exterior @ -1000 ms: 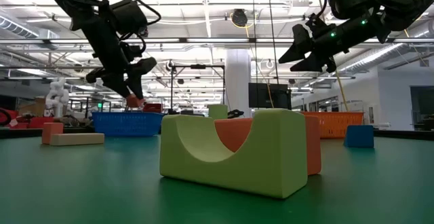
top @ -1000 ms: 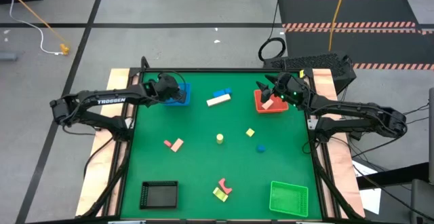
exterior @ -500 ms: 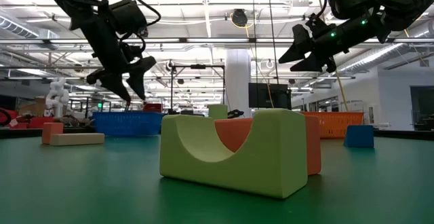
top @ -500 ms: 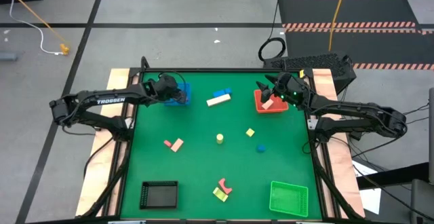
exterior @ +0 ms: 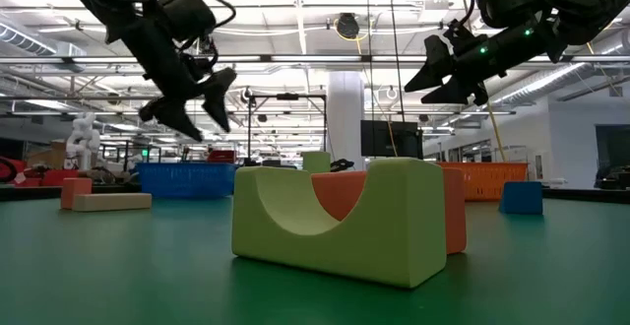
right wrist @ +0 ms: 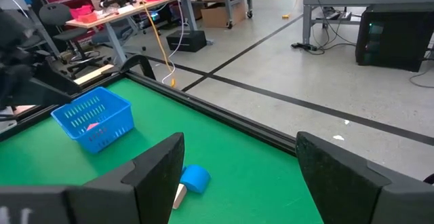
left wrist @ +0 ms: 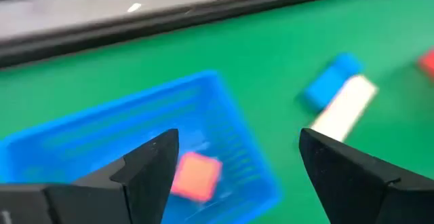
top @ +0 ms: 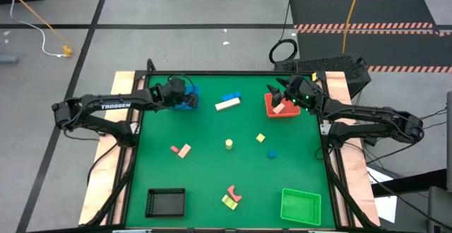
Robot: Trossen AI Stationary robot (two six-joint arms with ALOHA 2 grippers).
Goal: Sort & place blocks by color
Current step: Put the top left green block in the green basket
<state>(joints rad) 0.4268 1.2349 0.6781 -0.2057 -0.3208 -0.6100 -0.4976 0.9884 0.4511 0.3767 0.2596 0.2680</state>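
Note:
My left gripper [top: 185, 97] hangs open above the blue tray [top: 192, 104] at the far left, touching nothing. A pink-red block [left wrist: 196, 175] lies on the floor of that tray [left wrist: 81, 149]. My right gripper [top: 274, 97] hovers open over the red tray [top: 284, 110] at the far right, with nothing between its fingers [right wrist: 163, 163]. A blue block [top: 231, 97] and a cream bar [top: 227, 104] lie on the green table between the two trays. In the low view the left gripper [exterior: 205, 126] is well above the blue tray's rim [exterior: 187, 167].
Mid-table lie a yellow cylinder [top: 229, 144], a yellow cube [top: 260, 138], a blue block [top: 271, 154] and pink blocks [top: 181, 150]. A pink arch and a yellow-green arch [top: 230, 198] sit near the front. A black tray [top: 166, 202] and a green tray [top: 300, 206] stand at the near corners.
My left gripper has opened and let go of the pink-red block, which has dropped into the blue tray. The gripper has then risen a little above the tray. My right gripper has kept still.

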